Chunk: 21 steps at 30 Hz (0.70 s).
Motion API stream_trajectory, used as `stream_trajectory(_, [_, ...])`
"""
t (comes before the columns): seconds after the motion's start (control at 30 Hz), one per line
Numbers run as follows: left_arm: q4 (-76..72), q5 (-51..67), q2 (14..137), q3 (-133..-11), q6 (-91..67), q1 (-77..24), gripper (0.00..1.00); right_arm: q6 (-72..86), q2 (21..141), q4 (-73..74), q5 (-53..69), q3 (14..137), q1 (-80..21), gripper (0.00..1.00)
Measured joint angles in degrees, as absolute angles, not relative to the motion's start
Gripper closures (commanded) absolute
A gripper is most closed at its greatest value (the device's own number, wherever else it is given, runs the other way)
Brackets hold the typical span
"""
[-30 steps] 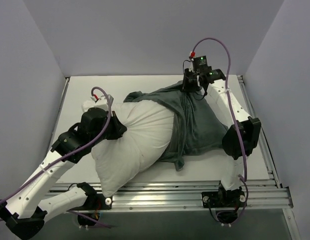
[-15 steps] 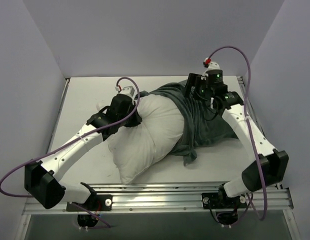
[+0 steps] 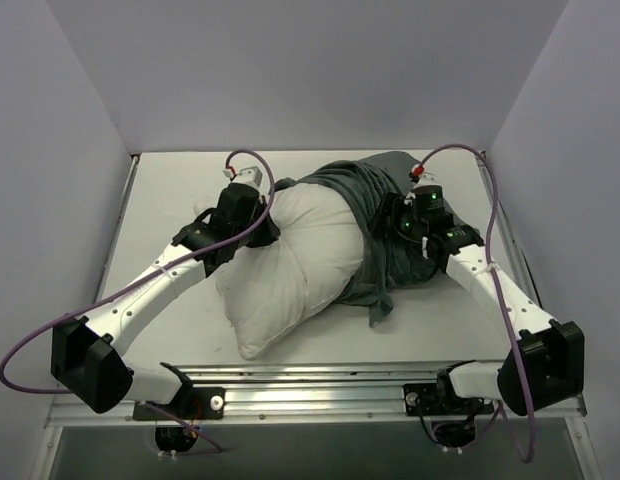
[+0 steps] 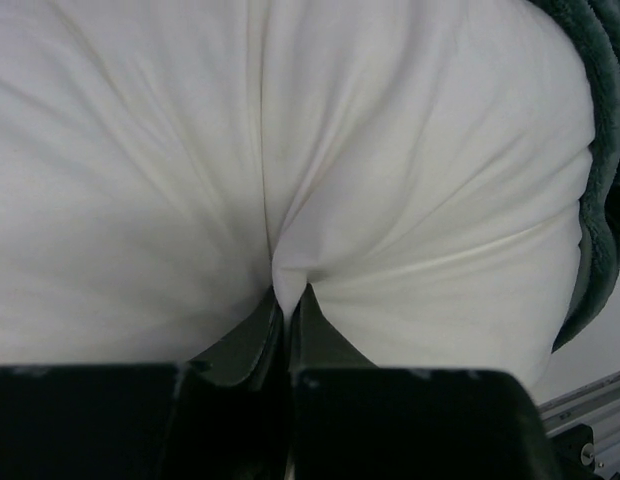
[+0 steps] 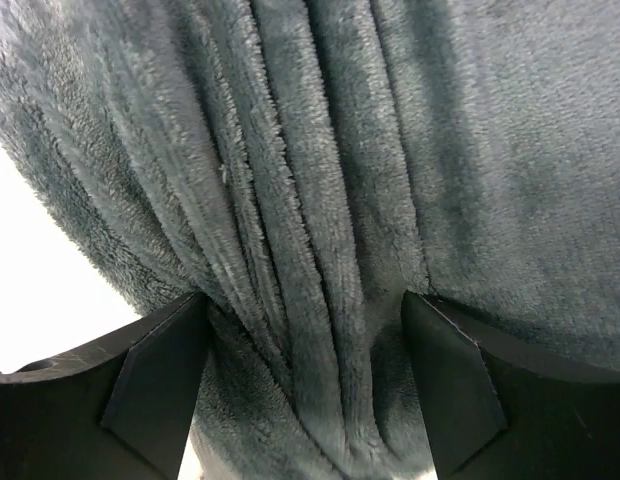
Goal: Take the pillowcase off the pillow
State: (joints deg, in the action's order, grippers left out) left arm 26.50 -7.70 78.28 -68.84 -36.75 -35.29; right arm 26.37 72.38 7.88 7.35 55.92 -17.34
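Observation:
The plump white pillow [image 3: 300,262] lies in the middle of the table, and its right end is inside the dark grey-green pillowcase [image 3: 392,268]. The pillowcase is bunched up around that end, and no striped face shows. My left gripper [image 3: 262,232] is at the pillow's left side, shut on a pinch of its white cover [image 4: 288,285]. The right gripper [image 3: 392,224] presses down into the bunched folds just right of the bare pillow. Its jaws stand open, and several fuzzy ridges of the pillowcase [image 5: 320,180] lie between the fingers [image 5: 155,385].
Grey walls close in the white table [image 3: 170,185] at the left, back and right. A metal rail [image 3: 330,385] with both arm bases runs along the near edge. The pillow's near corner [image 3: 248,345] points toward that rail.
My right gripper opened, left the pillowcase's far edge and dropped onto the folds beside the pillow. The left arm stretched out, carrying the pillow back and to the right.

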Motion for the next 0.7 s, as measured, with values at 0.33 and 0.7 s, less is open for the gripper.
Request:
stream_trajectory(0.33, [27.59,-12.88,80.27,-74.83,-22.48,-33.26,0.18,26.76,91.5,-0.05,9.74,72.18,-17.3,0.26])
stream_trajectory(0.7, [25.1,-25.41,74.02,-73.25,-1.61,-59.51,0.06,25.52,89.45,8.4,7.57,78.67,-17.21,0.09])
